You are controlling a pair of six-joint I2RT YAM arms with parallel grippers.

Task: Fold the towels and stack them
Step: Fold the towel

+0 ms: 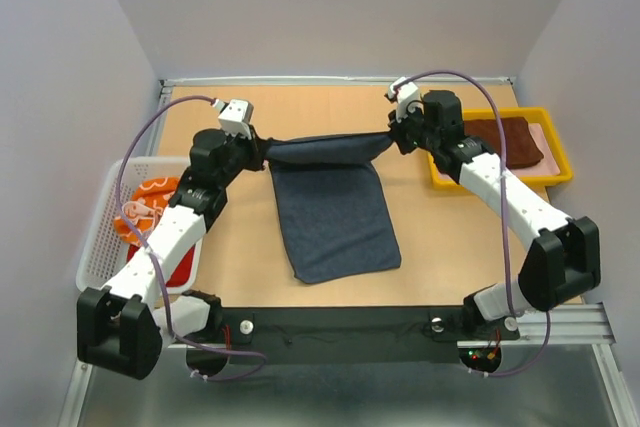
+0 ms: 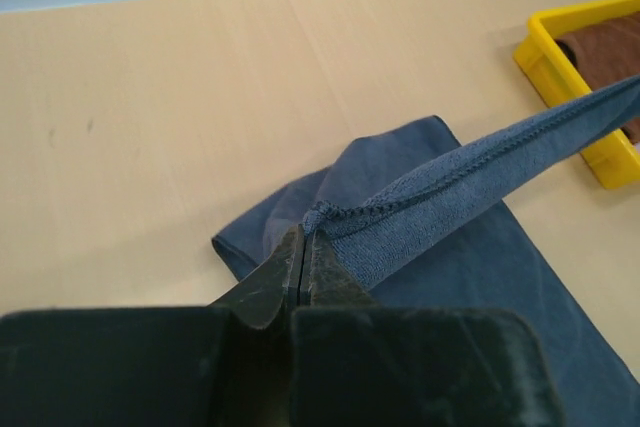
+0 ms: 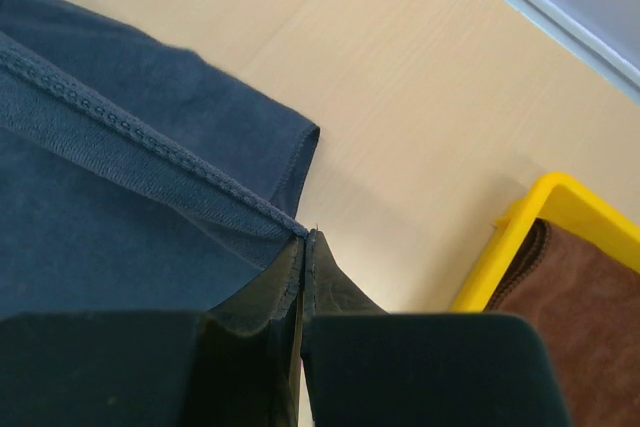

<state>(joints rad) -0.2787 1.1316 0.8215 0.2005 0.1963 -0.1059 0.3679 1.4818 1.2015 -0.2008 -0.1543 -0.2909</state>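
A dark navy towel (image 1: 335,209) hangs stretched between both grippers above the table, its lower part lying flat toward the near edge. My left gripper (image 1: 263,152) is shut on the towel's left top corner (image 2: 318,215). My right gripper (image 1: 392,139) is shut on the right top corner (image 3: 297,229). The hem runs taut between them (image 2: 480,162). A reddish-brown towel (image 1: 510,137) lies folded in the yellow tray (image 1: 560,175) at the right. Orange-and-white and red towels (image 1: 150,209) sit bunched in the white basket (image 1: 105,232) on the left, partly hidden by my left arm.
The yellow tray (image 3: 500,237) stands just right of my right gripper. Bare wood table shows behind the hanging towel (image 2: 150,97). Walls close the table in at the back and both sides. A black strip with the arm bases runs along the near edge (image 1: 340,332).
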